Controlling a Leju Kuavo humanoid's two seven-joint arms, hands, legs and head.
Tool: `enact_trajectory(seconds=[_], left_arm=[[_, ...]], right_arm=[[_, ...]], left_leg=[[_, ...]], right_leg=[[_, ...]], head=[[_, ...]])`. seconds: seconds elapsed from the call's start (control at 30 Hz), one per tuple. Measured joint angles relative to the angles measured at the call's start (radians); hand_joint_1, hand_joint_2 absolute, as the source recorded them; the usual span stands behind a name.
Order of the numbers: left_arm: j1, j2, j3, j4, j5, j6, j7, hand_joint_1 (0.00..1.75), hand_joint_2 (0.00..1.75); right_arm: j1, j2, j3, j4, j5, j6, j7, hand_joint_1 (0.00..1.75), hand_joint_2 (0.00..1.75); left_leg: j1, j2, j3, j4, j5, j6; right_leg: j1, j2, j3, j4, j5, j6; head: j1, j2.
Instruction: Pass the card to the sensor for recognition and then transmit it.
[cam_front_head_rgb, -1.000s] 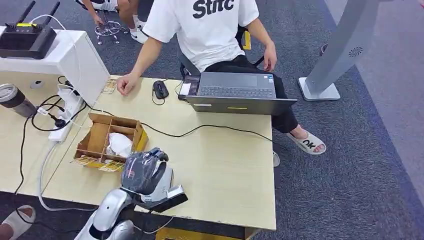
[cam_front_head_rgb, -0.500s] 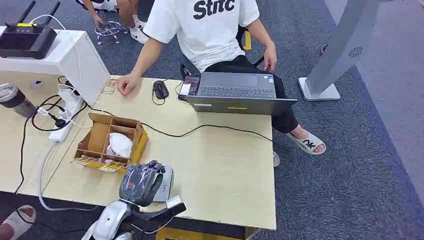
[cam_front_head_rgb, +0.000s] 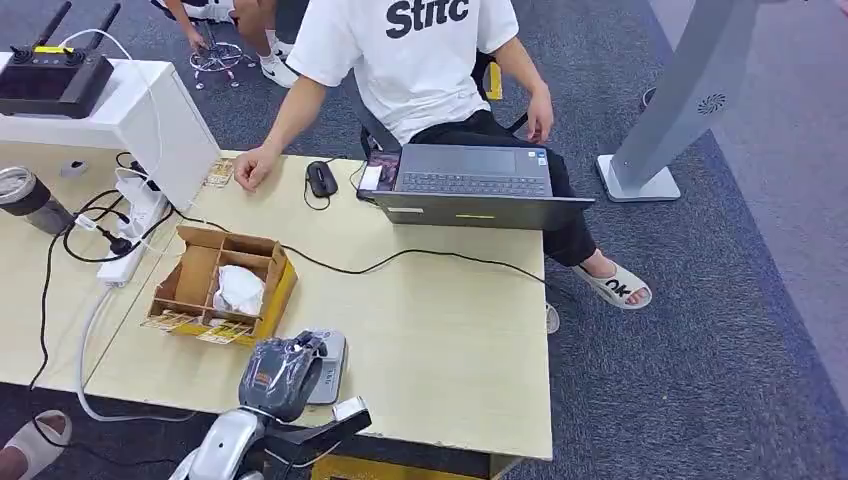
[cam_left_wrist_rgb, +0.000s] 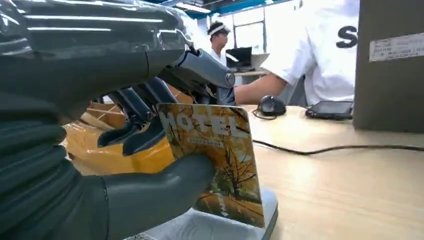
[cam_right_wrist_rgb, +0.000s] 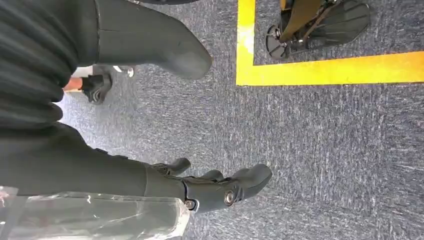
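Head view: left hand (cam_front_head_rgb: 281, 372) hovers over grey sensor (cam_front_head_rgb: 326, 366) at near edge of table (cam_front_head_rgb: 440, 330).
Left wrist view: thumb and fingers (cam_left_wrist_rgb: 135, 120) pinch card (cam_left_wrist_rgb: 215, 162); its lower edge touches sensor.
Right wrist view: right hand (cam_right_wrist_rgb: 200, 187) holds nothing, fingers apart, above carpet (cam_right_wrist_rgb: 325, 150).

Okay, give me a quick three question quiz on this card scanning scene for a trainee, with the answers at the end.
1. True or false: the left robot hand holds the card upright, its lower edge at the grey sensor pad.
2. Which item sits in front of the seated person? A) a laptop B) a printer C) a toolbox
3. Fill in: the right robot hand hangs over the blue ____ with nothing in it.

Key: 1 true; 2 A; 3 carpet.
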Motion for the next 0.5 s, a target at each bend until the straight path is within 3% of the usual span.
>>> enact_trajectory(seconds=[0.3,0.4,0.5], left_arm=[[0.006,0.011,0.000,0.024,-0.010,0.024,0.025,1.75,1.75],[0.014,0.042,0.007,-0.010,-0.090,0.142,0.049,1.75,1.75],[0.005,0.086,0.059,-0.136,-0.036,0.174,0.027,1.75,1.75]], right_arm=[[0.000,0.005,-0.003,0.000,0.009,0.001,-0.003,0.00,1.75],[0.003,0.005,-0.015,0.000,0.008,0.012,-0.015,0.00,1.75],[0.007,0.005,-0.023,0.000,0.010,0.010,-0.020,0.00,1.75]], left_leg=[[0.000,0.000,0.000,0.000,0.000,0.000],[0.001,0.000,0.000,0.000,0.000,0.000],[0.001,-0.001,0.000,0.000,0.001,-0.001]], right_leg=[[0.000,0.000,0.000,0.000,0.000,0.000],[0.001,0.000,0.000,0.000,0.000,0.000],[0.001,-0.001,0.000,0.001,0.000,0.000]], head=[[0.000,0.000],[0.000,0.000],[0.000,0.000]])
